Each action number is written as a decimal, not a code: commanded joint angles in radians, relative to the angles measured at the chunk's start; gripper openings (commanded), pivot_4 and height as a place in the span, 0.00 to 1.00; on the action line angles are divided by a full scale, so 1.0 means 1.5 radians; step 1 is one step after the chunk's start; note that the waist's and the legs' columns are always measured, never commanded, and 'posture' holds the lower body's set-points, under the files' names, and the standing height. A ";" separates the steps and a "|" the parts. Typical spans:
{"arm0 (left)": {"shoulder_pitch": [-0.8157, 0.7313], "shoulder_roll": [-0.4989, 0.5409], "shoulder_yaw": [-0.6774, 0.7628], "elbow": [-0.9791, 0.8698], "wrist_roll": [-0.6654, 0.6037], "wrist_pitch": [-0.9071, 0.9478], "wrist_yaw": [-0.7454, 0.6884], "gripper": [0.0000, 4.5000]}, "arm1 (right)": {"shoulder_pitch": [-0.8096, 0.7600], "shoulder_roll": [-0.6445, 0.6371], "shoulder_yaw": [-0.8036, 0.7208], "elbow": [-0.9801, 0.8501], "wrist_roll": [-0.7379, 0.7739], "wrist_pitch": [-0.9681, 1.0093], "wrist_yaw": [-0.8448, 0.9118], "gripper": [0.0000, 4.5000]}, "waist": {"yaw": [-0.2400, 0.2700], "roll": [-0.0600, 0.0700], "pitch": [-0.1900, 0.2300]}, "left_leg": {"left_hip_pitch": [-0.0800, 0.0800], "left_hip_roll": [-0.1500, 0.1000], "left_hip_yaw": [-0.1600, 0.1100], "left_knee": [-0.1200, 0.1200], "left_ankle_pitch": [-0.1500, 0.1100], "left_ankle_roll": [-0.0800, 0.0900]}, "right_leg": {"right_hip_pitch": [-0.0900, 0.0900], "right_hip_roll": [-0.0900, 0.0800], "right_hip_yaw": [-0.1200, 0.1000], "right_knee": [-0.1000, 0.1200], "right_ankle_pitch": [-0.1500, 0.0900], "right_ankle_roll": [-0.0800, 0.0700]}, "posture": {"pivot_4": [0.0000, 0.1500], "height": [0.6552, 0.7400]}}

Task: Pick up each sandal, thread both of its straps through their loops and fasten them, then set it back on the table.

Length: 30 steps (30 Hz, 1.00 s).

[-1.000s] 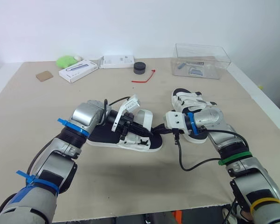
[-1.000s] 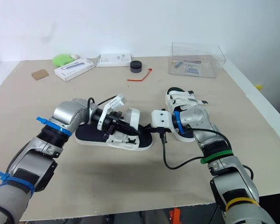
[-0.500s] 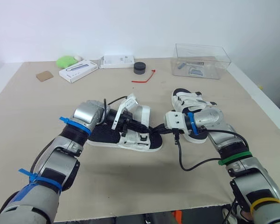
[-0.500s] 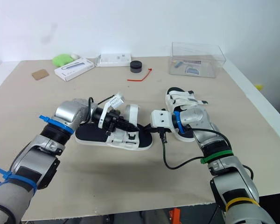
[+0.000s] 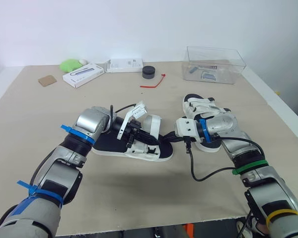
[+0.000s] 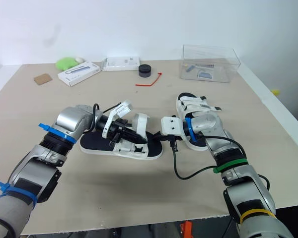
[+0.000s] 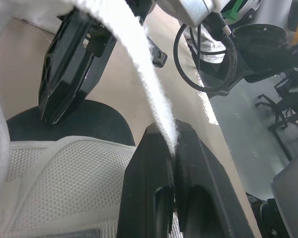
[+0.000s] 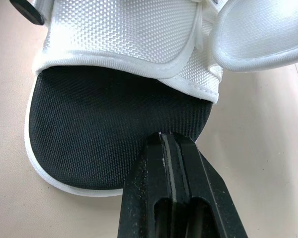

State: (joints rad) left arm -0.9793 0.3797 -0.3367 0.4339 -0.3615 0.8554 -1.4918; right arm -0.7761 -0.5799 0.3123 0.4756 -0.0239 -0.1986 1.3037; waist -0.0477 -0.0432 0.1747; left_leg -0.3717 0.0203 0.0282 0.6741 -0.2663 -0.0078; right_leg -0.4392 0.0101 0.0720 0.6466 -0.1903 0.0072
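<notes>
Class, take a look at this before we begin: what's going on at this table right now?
A two-armed robot is working on a white sandal that lies on the table. Its left gripper is shut on a loose strap, holding it up over the footbed. The right gripper is shut, its tip at the sandal's toe end, seemingly steadying it. The second sandal lies on the table beside the right arm.

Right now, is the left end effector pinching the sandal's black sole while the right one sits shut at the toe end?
Not quite. The left end effector pinches the white strap of the sandal, not its black sole; the left wrist view shows it. The right end effector does sit shut at the toe end.
</notes>
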 commanded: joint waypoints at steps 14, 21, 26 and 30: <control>0.002 0.017 0.004 -0.075 -0.039 0.056 -0.006 0.03 | -0.004 -0.008 0.005 0.013 -0.017 0.000 0.001 0.00 | 0.000 0.000 0.000 | 0.000 0.000 0.000 0.000 0.000 0.000 | 0.000 0.000 0.000 0.000 0.000 0.000 | 1.00 1.00; 0.018 0.025 -0.015 -0.069 -0.024 0.044 0.001 0.03 | -0.005 -0.008 0.006 0.016 -0.018 -0.003 0.002 0.00 | 0.000 0.000 0.000 | 0.000 0.000 0.000 0.000 0.000 0.000 | 0.000 0.000 0.000 0.000 0.000 0.000 | 1.00 1.00; 0.010 0.014 -0.006 -0.035 -0.018 0.029 0.018 0.03 | -0.005 -0.009 0.007 0.016 -0.017 -0.003 0.005 0.00 | 0.000 0.000 0.000 | 0.000 0.000 0.000 0.000 0.000 0.000 | 0.000 0.000 0.000 0.000 0.000 0.000 | 1.00 1.00; 0.011 0.011 -0.011 -0.023 -0.012 0.010 0.021 0.03 | -0.003 -0.009 0.007 0.014 -0.018 -0.003 0.004 0.00 | 0.000 0.000 0.000 | 0.000 0.000 0.000 0.000 0.000 0.000 | 0.000 0.000 0.000 0.000 0.000 0.000 | 1.00 1.00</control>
State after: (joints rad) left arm -0.9520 0.3985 -0.3560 0.3941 -0.3908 0.8898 -1.4679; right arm -0.7810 -0.5799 0.3157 0.4837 -0.0253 -0.2070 1.3068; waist -0.0475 -0.0432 0.1747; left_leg -0.3715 0.0203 0.0281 0.6742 -0.2663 -0.0078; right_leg -0.4392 0.0101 0.0722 0.6468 -0.1902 0.0071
